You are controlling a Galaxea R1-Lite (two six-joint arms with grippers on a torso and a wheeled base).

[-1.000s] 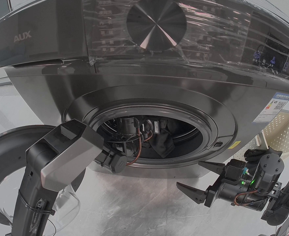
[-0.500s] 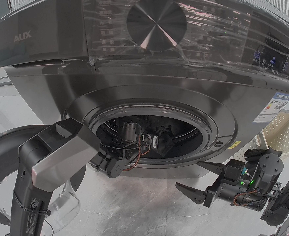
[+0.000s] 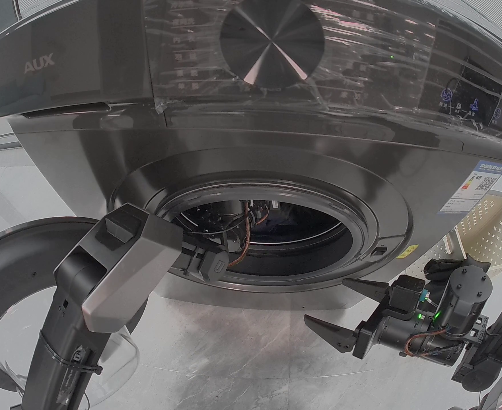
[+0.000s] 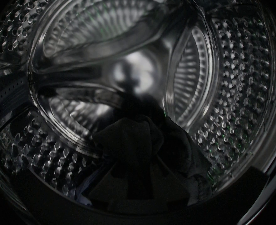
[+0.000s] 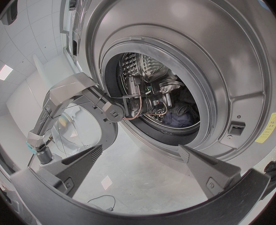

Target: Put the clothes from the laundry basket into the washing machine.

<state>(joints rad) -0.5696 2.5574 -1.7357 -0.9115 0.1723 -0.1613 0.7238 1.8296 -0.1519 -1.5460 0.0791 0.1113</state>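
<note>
The dark grey washing machine (image 3: 262, 160) stands with its round opening uncovered. My left arm (image 3: 131, 257) passes through the opening, and its gripper (image 5: 170, 88) is well inside the steel drum (image 4: 238, 78). A heap of dark clothes (image 4: 144, 153) lies on the drum floor, also seen as dark cloth (image 5: 178, 113) in the right wrist view. My right gripper (image 3: 325, 301) hangs open and empty in front of the machine, low on the right, above the floor. The white laundry basket (image 3: 490, 229) stands behind it with a dark garment (image 3: 450, 269) over its rim.
The machine's round door (image 3: 12, 269) is swung open on the left, behind my left arm. Pale glossy floor (image 3: 234, 348) spreads in front of the machine. The control panel (image 3: 274, 41) is wrapped in clear film.
My left wrist has risen and gone deeper into the drum. The dark cloth that hung at the drum mouth is no longer there. The right arm has barely moved.
</note>
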